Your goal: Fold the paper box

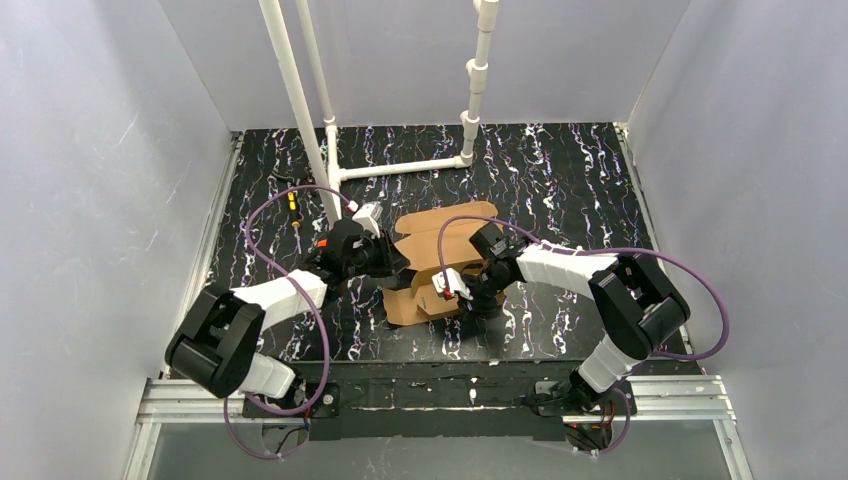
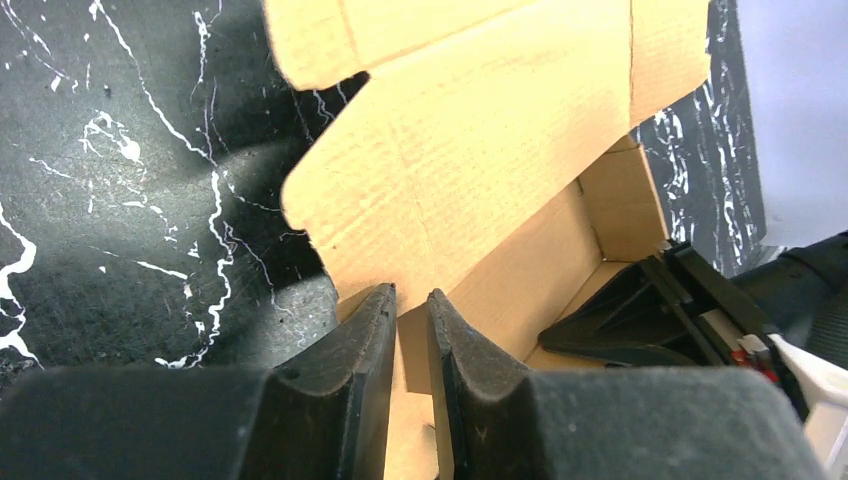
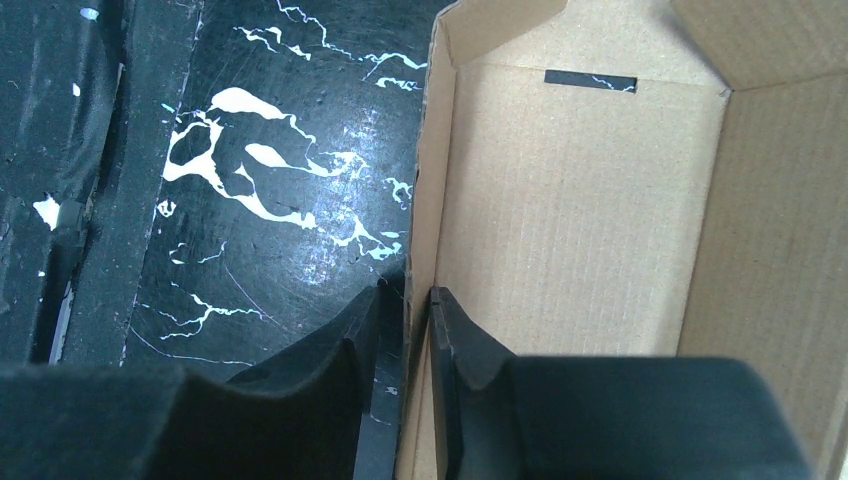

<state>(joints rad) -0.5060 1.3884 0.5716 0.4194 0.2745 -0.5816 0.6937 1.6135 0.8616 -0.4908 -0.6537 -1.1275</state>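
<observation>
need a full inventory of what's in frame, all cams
paper box: 1, brown, table centre, partly folded
table: 1, black with white veining
pipe frame: 1, white, far side of table
small bits: a few, yellow and orange, far left, unidentifiable
walls: 3, grey, around the table
rail: 1, silver, near edge
cables: 2, purple, one per arm
arms: 2, white and black, near edge
left pincer: 1, black, slightly open, empty
right pincer: 1, black, part open around box wall

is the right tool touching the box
Touching. The right wrist view shows the right tool part open around a standing wall of the box, with the cardboard edge between its two sides.
</observation>
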